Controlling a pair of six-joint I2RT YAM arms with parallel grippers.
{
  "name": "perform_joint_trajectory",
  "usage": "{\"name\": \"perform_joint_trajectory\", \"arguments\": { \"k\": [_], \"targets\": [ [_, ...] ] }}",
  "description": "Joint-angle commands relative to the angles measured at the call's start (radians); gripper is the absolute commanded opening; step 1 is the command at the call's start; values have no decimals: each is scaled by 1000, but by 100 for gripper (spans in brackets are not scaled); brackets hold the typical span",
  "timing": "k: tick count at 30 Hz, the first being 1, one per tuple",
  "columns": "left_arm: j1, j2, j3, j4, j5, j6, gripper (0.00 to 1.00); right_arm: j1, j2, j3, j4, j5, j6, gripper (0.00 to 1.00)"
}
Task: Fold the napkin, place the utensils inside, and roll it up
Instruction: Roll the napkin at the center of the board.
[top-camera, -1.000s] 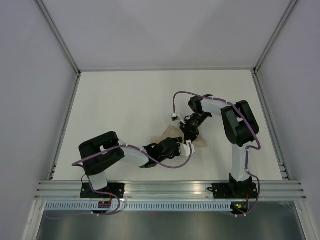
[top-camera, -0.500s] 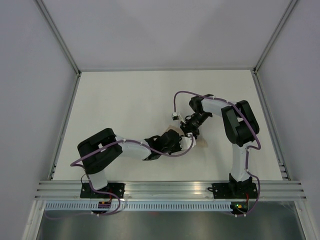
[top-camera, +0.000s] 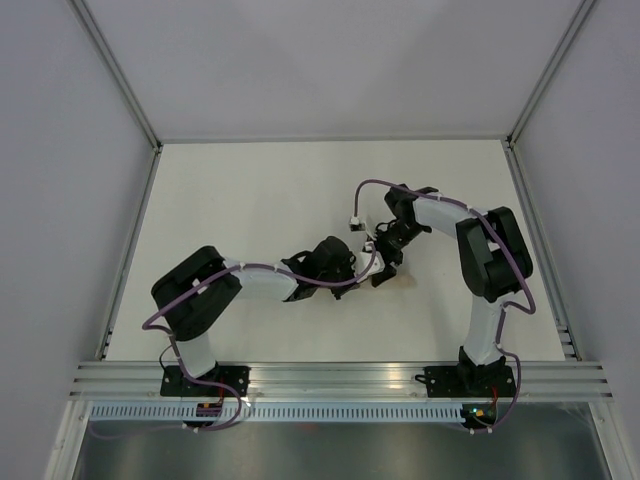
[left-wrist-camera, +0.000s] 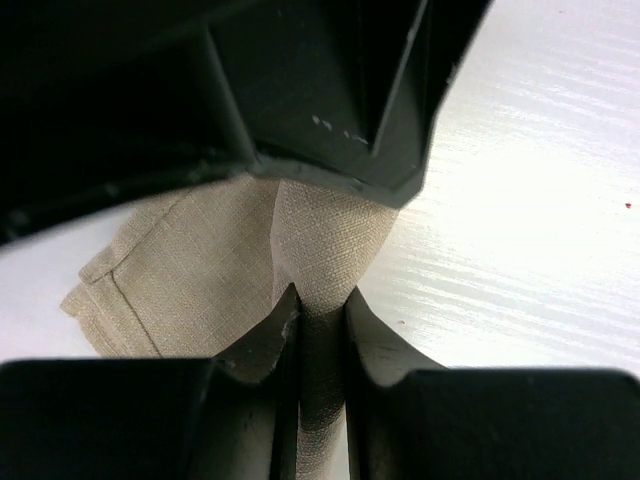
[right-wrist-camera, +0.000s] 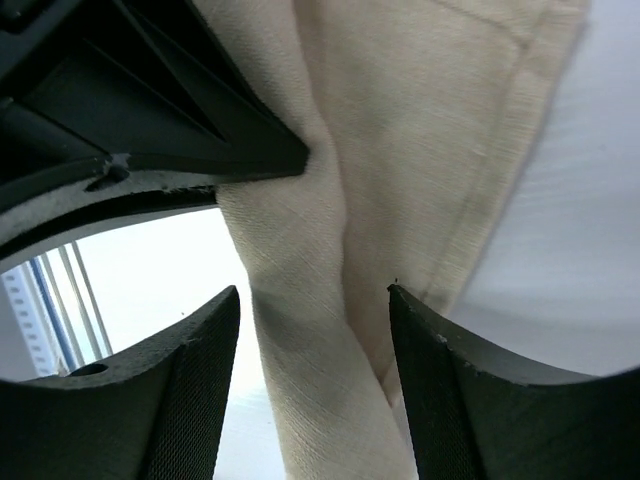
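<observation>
Napkin (right-wrist-camera: 420, 130): tan cloth with a plain, linen-like weave. It lies bunched on the table between the two grippers, right of centre and toward the near half.
Hem (left-wrist-camera: 108, 288): a folded border with one line of stitching. You see it at the cloth's corner in the left wrist view.
Fold: a raised ridge of napkin stands up off the table and runs between both sets of fingers.
Left gripper (left-wrist-camera: 320, 300): black, angular, matte plastic. Its fingers are drawn nearly together and pinch the fold, and cloth fills the narrow slit between them.
Right gripper (right-wrist-camera: 312, 292): its fingers stand apart and straddle the same ridge. You cannot tell whether they press on it.
Pads (right-wrist-camera: 200, 400): dark, with a fine cross-hatched grip texture and blunt pointed tips.
Spacing: the grippers sit just beside each other. Each appears in the other's wrist camera as a black faceted body over the cloth.
Table (left-wrist-camera: 540, 200): white and slightly glossy, with faint streaks along the surface.
Cables (top-camera: 250, 268): purple, looped along both white-and-black arms.
Rail (top-camera: 340, 378): ribbed aluminium across the near edge, carrying both arm bases.
Hard to make out: from above you get only a small tan scrap beside the right gripper. The arms cover the rest of the napkin, and both wrist views cut off its outline.
</observation>
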Motion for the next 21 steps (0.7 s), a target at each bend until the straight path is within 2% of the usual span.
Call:
{"name": "perform_joint_trajectory", "arguments": {
  "k": [1, 10, 15, 21],
  "targets": [
    [22, 44, 9, -114, 96, -55, 2, -24, -67, -15, 81, 15, 42, 67],
    [78, 91, 77, -192, 213, -76, 3, -140, -169, -56, 230, -37, 153, 71],
    [130, 137, 151, -273, 331, -99, 3, -222, -300, -142, 337, -72, 203, 71],
    [190, 237, 266, -405, 460, -118, 4, -268, -485, -292, 446, -69, 141, 72]
  ]
}}
